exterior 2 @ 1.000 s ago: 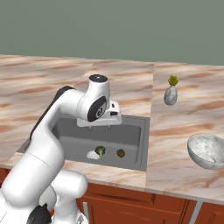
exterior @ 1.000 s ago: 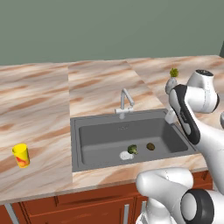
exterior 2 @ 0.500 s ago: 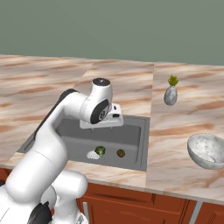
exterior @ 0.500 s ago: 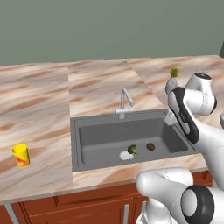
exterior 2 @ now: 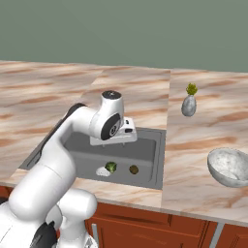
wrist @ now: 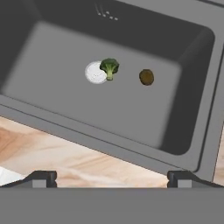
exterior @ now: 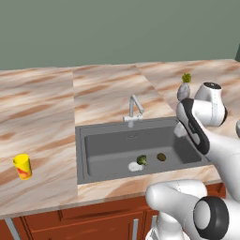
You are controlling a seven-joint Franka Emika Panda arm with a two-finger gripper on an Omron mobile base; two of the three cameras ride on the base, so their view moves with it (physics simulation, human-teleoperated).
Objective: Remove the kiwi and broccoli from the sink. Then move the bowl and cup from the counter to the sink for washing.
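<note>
The dark grey sink (exterior: pixel 89 140) (exterior 2: pixel 156 145) (wrist: pixel 109 141) holds the small green broccoli (exterior: pixel 141 160) (exterior 2: pixel 111 167) (wrist: pixel 109 68) beside its pale round drain, with the brown kiwi (exterior: pixel 161 157) (exterior 2: pixel 133 169) (wrist: pixel 146 77) just to its right. My gripper (wrist: pixel 112 178) hangs above the sink's front edge, open, nothing between its fingertips (wrist: pixel 41 178). The yellow cup (exterior: pixel 22 166) stands on the counter (exterior: pixel 42 117) left of the sink. On the counter to the sink's right sits the whitish-grey bowl (exterior 2: pixel 227 167).
A silver tap (exterior: pixel 133 110) rises at the sink's back rim. A grey vase with a green tuft (exterior: pixel 183 89) (exterior 2: pixel 189 104) stands on the counter behind and right of the sink. Reddish-brown cabinets run below the counter's front edge.
The hand has shifted slightly and dipped a little over the sink. The broccoli, kiwi, cup and bowl lie where they were.
</note>
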